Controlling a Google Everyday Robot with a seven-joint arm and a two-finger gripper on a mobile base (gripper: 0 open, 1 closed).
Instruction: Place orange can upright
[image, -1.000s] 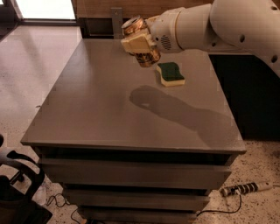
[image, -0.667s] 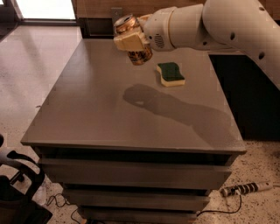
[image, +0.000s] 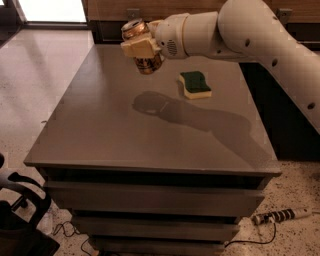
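One pincer (image: 141, 50), at the end of the white arm (image: 240, 30), pinches the orange can (image: 148, 64) around its middle. The can hangs in the air above the far part of the grey tabletop (image: 110, 130), tilted, with its silver top uppermost. Its shadow falls on the tabletop below. A green-and-yellow sponge (image: 195, 84) lies on the tabletop nearby, apart from the can.

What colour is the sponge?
The sponge is green on top, pale yellow below (camera view). The gripper holds the orange can above the table.
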